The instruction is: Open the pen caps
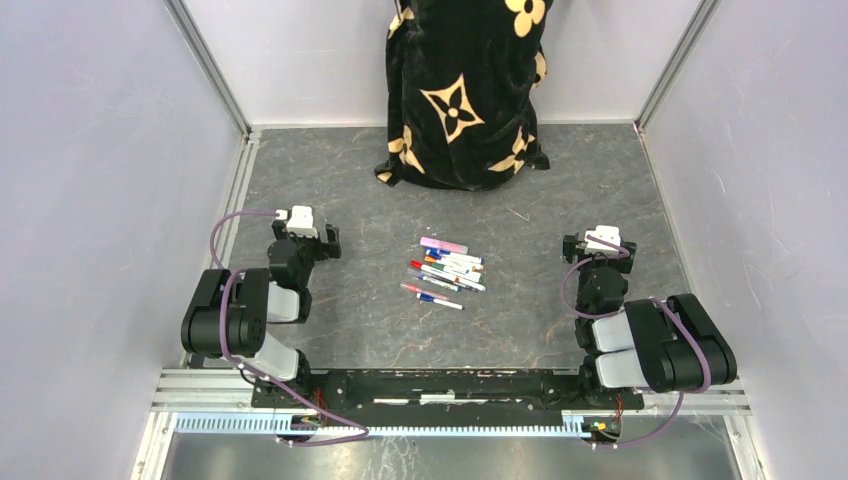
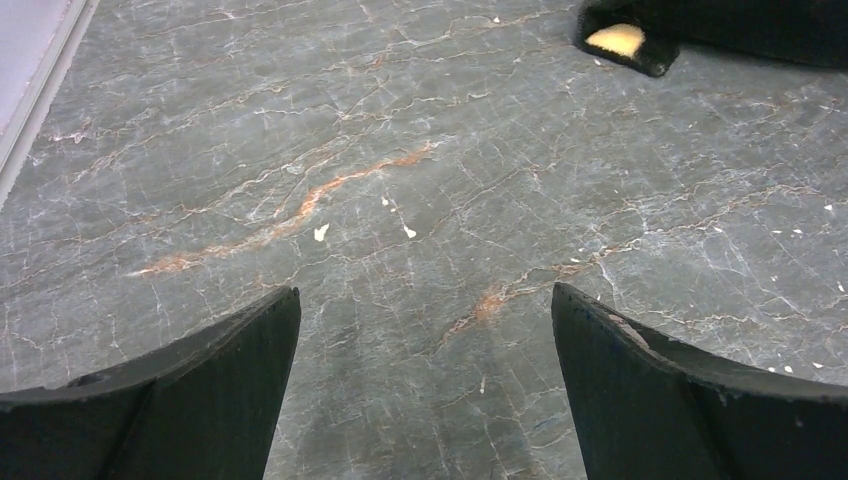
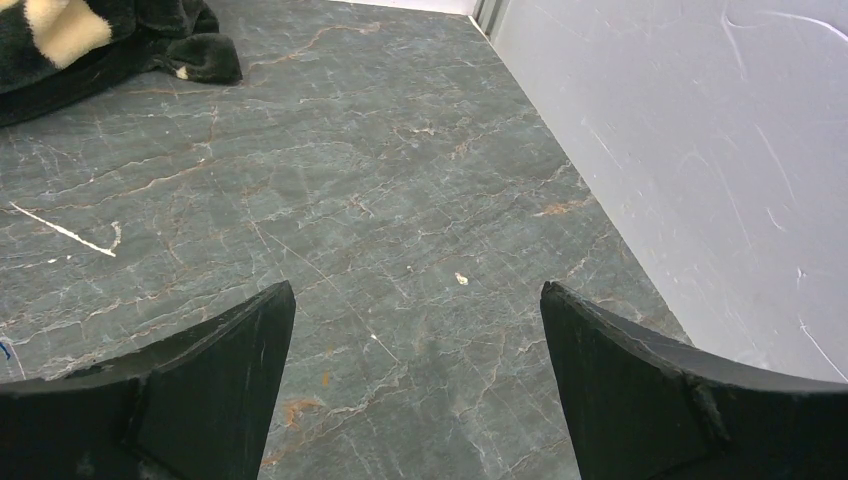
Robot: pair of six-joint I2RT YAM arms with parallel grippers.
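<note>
Several thin marker pens (image 1: 445, 270) lie in a loose pile at the table's middle, mostly white barrels with coloured ends, one pink at the top. Their caps are small but can be told apart from the barrels. My left gripper (image 1: 303, 228) is left of the pile, open and empty; in its wrist view (image 2: 425, 310) only bare table lies between its fingers. My right gripper (image 1: 600, 242) is right of the pile, open and empty; its wrist view (image 3: 418, 300) shows bare table too. No pen shows in either wrist view.
A black cloth with cream flower shapes (image 1: 465, 90) hangs at the back middle, its hem on the table (image 2: 640, 35). Grey walls stand left and right (image 3: 700, 150). The table is dark marbled grey (image 1: 500, 330).
</note>
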